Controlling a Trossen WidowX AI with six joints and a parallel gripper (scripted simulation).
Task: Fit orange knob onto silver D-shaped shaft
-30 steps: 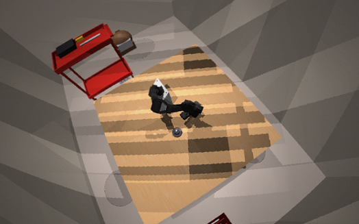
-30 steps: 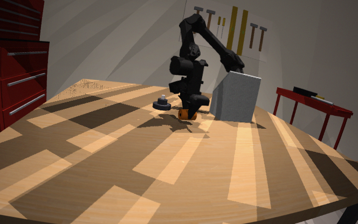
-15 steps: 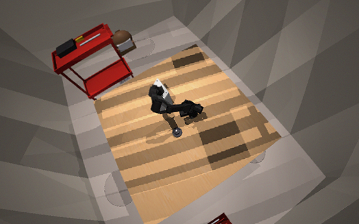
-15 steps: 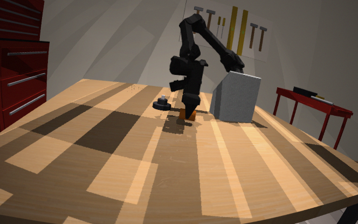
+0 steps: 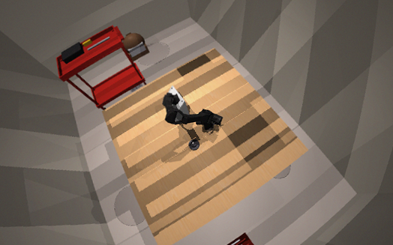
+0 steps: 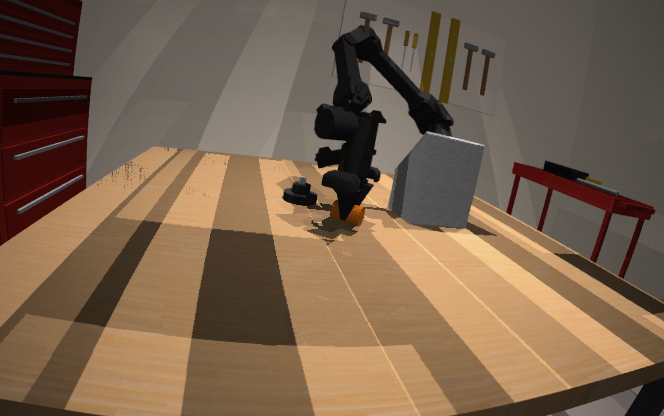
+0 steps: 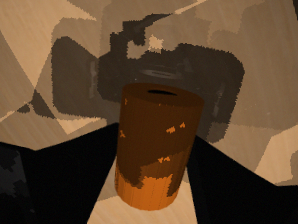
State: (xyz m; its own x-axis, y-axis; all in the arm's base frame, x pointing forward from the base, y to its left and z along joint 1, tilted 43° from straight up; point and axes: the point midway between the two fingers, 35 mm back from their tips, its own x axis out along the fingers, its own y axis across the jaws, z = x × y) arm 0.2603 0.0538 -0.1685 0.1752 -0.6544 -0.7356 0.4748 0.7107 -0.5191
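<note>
An orange knob (image 6: 356, 214) (image 7: 157, 145) lies on its side between the fingers of a black claw (image 6: 345, 216) (image 7: 154, 135), just above or on the wooden table (image 5: 193, 197) (image 6: 350, 380), beside the round pedestal (image 5: 192, 149) (image 6: 300, 198). The claw is closed on the knob's flanks, one dark finger to each side. A dark slot of a hole (image 7: 162, 92) shows in the knob's end face, though its flat side is too foreshortened to make out. The silver shaft (image 6: 302, 179) stands upright and bare on the pedestal, its own flat side too small to read from here. Behind, the black arm (image 5: 192, 118) (image 6: 395, 67) bends down from beside a pale gray block (image 5: 182, 107) (image 6: 442, 180).

The work in hand appears to be turning the knob hole-down, with the fit yet to come. To do that well, the arm should lift it first so its edge does not scrape the table, then tip it slowly in a firm grip. Over the shaft, it should stand plumb, be matched flat to flat, and go down gently; a knob that balks calls for a small twist rather than more force, which could make it slip or tilt.
</note>
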